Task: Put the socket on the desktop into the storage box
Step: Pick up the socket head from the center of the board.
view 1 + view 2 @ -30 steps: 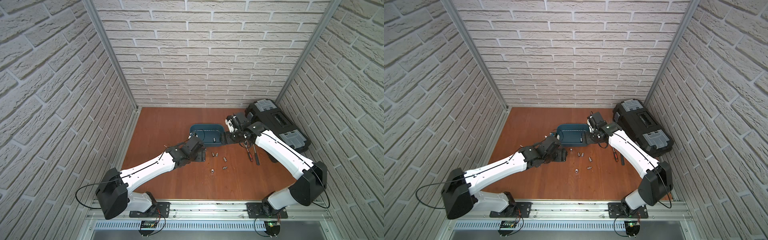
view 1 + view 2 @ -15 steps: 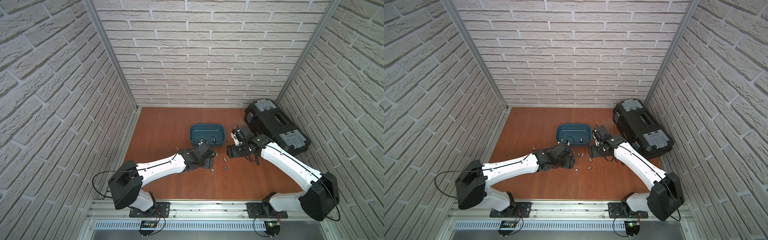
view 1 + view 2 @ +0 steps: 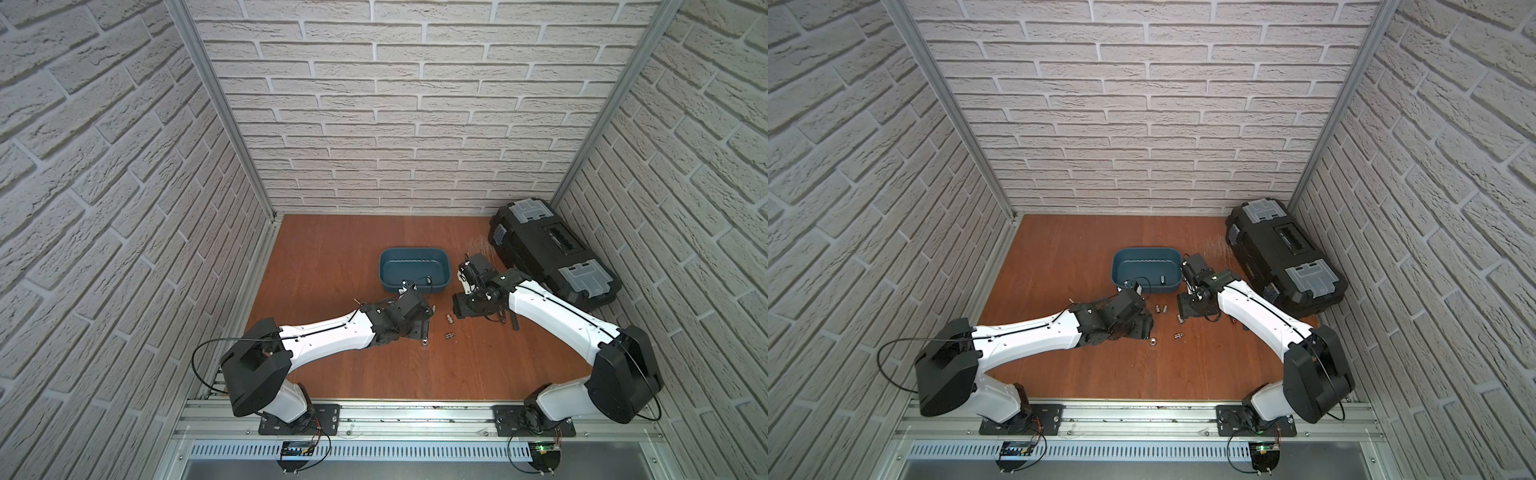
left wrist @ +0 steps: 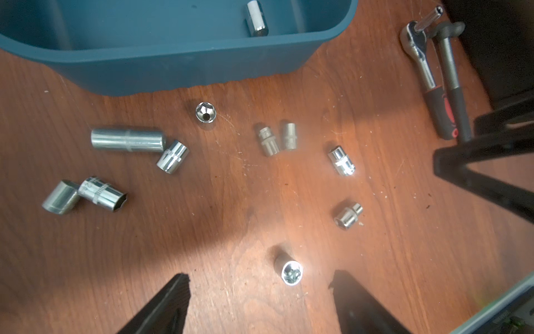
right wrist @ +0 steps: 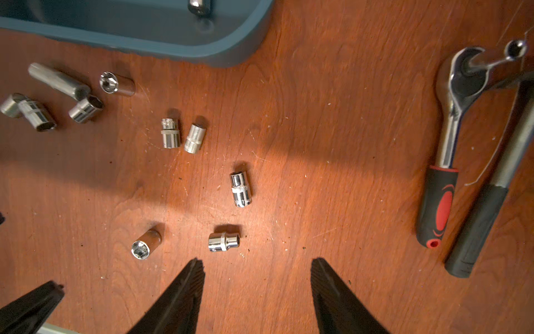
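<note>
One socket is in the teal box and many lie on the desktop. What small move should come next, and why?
Probably lower the left gripper around the nearest socket and close. Its jaws stand open and empty, and that socket sits almost between them on the desktop.

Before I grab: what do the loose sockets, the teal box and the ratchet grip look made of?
Sockets: probably chromed steel, mirror-bright glints. Storage box: likely moulded plastic, matte teal, rounded corners. Ratchet grip: black-and-red rubber or plastic, dull; which, I cannot tell.
</note>
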